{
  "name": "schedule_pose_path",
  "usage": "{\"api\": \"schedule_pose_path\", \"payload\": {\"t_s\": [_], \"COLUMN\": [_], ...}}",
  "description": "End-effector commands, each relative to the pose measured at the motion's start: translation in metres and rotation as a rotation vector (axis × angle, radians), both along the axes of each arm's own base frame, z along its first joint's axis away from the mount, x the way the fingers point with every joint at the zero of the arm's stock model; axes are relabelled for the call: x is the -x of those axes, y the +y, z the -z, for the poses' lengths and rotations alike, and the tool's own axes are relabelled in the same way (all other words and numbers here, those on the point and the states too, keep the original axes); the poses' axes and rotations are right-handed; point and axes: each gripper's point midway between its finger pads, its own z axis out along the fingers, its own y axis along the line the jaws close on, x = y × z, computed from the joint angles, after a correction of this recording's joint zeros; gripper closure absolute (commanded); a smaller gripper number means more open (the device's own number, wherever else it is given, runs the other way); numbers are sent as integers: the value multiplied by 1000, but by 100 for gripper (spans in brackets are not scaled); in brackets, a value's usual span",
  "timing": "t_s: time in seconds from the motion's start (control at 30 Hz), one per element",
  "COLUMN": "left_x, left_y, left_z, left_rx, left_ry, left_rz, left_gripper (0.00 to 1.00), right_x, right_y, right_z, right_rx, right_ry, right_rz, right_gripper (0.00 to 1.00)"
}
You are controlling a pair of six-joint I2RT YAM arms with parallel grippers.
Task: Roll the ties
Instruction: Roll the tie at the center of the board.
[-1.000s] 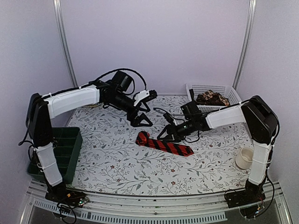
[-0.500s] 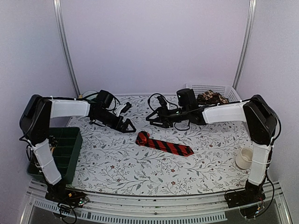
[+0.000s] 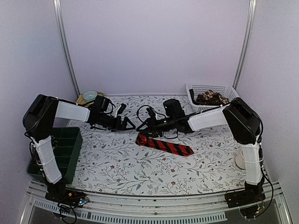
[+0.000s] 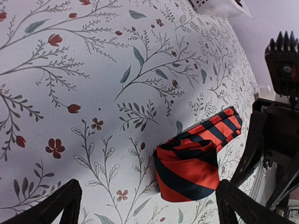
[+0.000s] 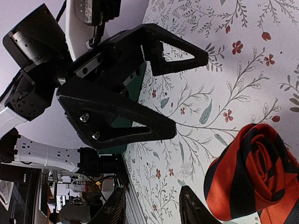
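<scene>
While the red striped tie (image 3: 164, 145) lies on the floral desk (image 3: 117, 163) with only its left end wound into a coil (image 4: 187, 168), the rolling step appears partly done. The left end effector (image 3: 127, 125) and the right end effector (image 3: 144, 126) sit low beside the coil, both empty, the left spread and the right partly closed. The next move calls for gripping the coil and turning it along the flat strip.

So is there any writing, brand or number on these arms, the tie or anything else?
No readable text in any view. The striped tie shows only stripes, the tablecloth only flowers; the left gripper, right gripper and white basket show no label.
</scene>
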Motion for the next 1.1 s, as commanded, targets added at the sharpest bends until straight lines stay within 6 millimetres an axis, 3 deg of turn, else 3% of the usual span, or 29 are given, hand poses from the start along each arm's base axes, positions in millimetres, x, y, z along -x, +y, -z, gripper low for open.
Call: {"api": "schedule_pose_path", "payload": {"t_s": [0.0,0.17,0.43,0.67,0.97,1.07], "left_x": [1,2,3,3,14,22], "left_y": [-3,-1,-3,-6,-23,-28], "left_z": [5,8,2,8,8,27], "left_rx": [35,22,28,52,172,192], "left_ry": [7,9,-9,28,94,149], "left_rz": [-5,-3,24,10,28,25], "left_gripper": [0,0,0,0,0,0], "right_x": [-15,-20,-9,-2,-11,-14], "right_y": [3,-3,-16,-29,-46,-48], "right_z": [38,56,77,92,106,107], "right_rx": [35,74,125,160,177,176], "right_ry": [27,58,85,96,105,108], "right_rz": [30,42,36,39,78,82], "right_gripper": [61,61,62,61,62,62]}}
